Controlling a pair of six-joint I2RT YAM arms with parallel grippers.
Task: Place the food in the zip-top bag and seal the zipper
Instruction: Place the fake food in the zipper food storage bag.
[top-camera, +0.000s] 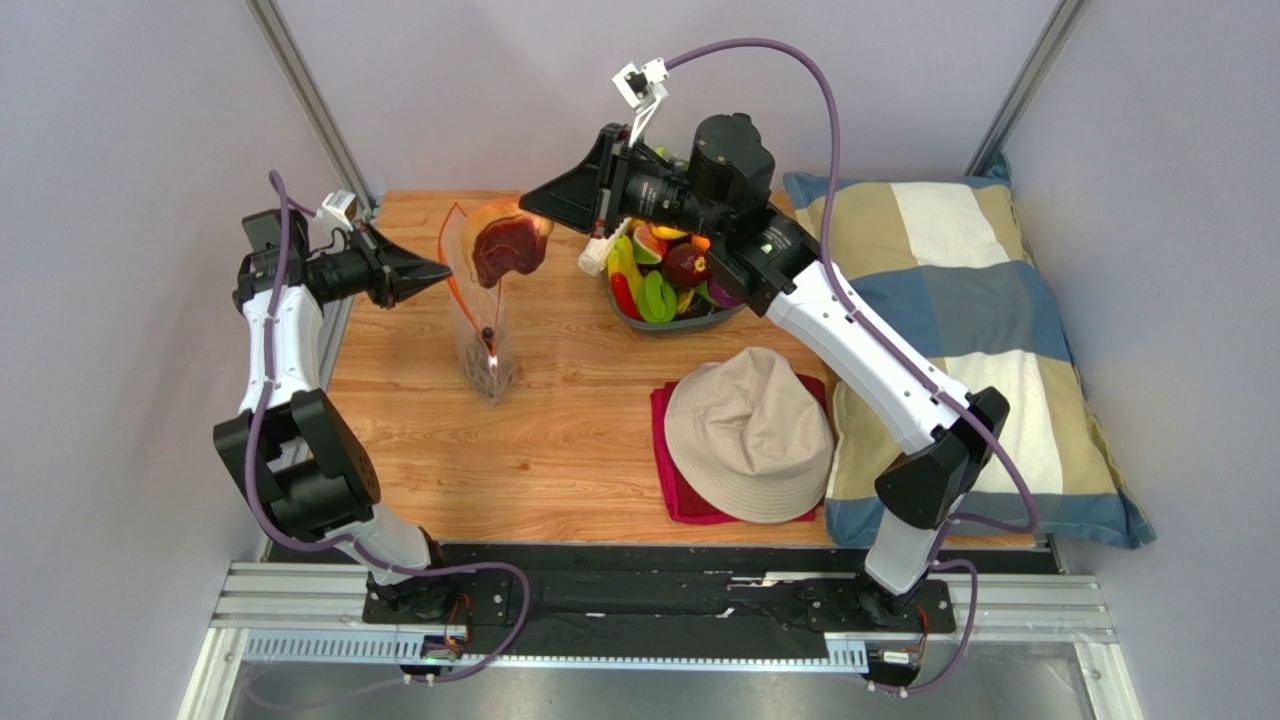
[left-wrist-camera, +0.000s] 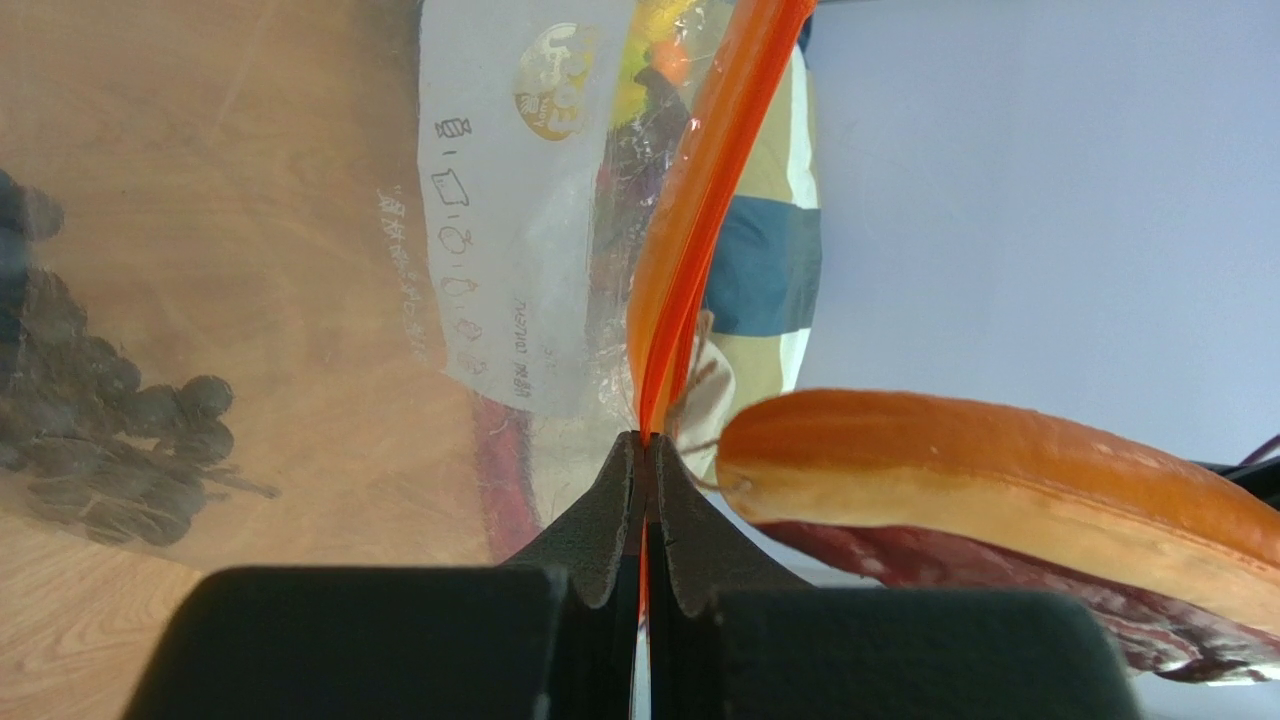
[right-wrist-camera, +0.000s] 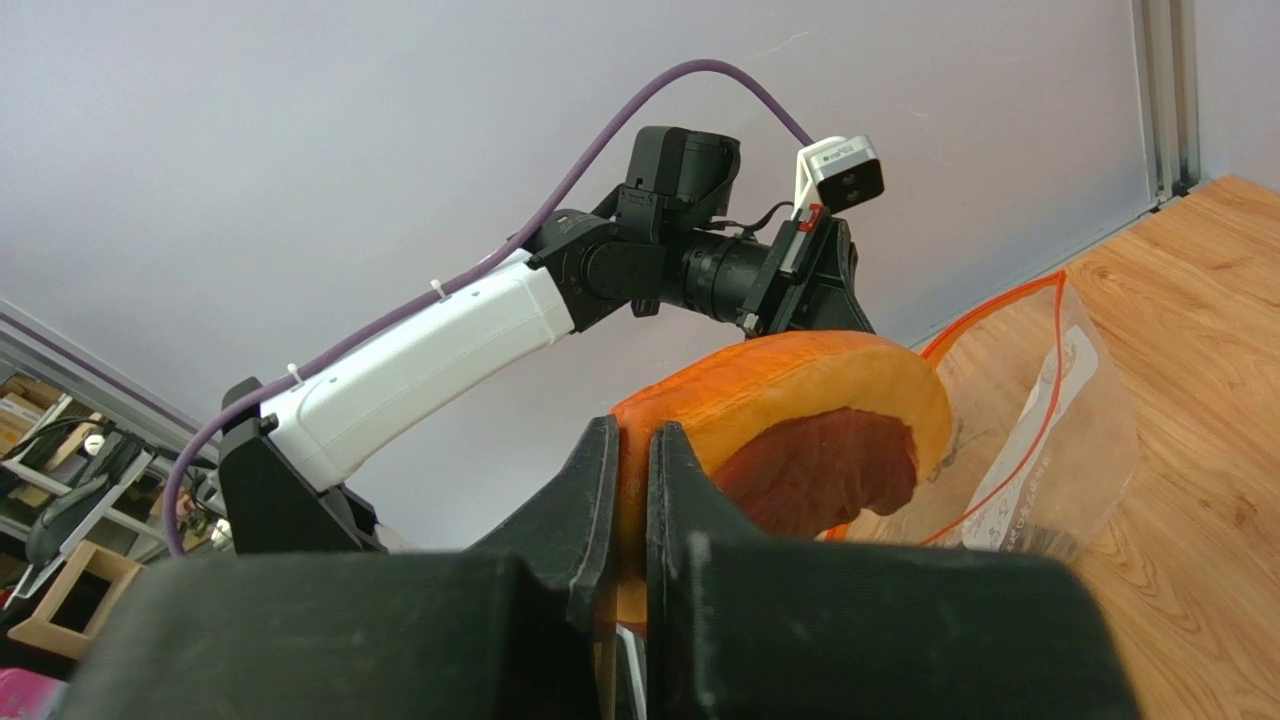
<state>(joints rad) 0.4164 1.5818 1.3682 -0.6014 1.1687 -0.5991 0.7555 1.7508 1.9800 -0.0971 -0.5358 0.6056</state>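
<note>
- The left gripper (top-camera: 439, 278) is clenched on the thin orange zipper strip (left-wrist-camera: 694, 240) at the left side of the mouth of the clear, crinkly plastic zip-top bag (top-camera: 489, 323). In the left wrist view its fingers (left-wrist-camera: 601, 518) meet with the strip pinched between them.
- The bag stands upright on the far left part of the wooden table (top-camera: 571, 435), mouth upward, with a white label (left-wrist-camera: 504, 255) on its wall.
- Dark purple toy grapes (top-camera: 487, 360) lie at the bottom of the bag.
- The right gripper (top-camera: 529, 200) grasps an orange-skinned toy fruit slice with dark red flesh (top-camera: 508, 243). The slice is held over the bag's mouth, just right of the left gripper. Whether it touches the plastic cannot be told.
- Other colourful toy fruits and vegetables (top-camera: 661, 278) fill a grey bowl (top-camera: 661, 321) at the far middle of the table, right of the bag.
- A beige bucket hat (top-camera: 751, 432) rests on a red cloth (top-camera: 672, 480) nearer than the bowl.
- A plaid pillow (top-camera: 962, 300) lies at the right.
</note>
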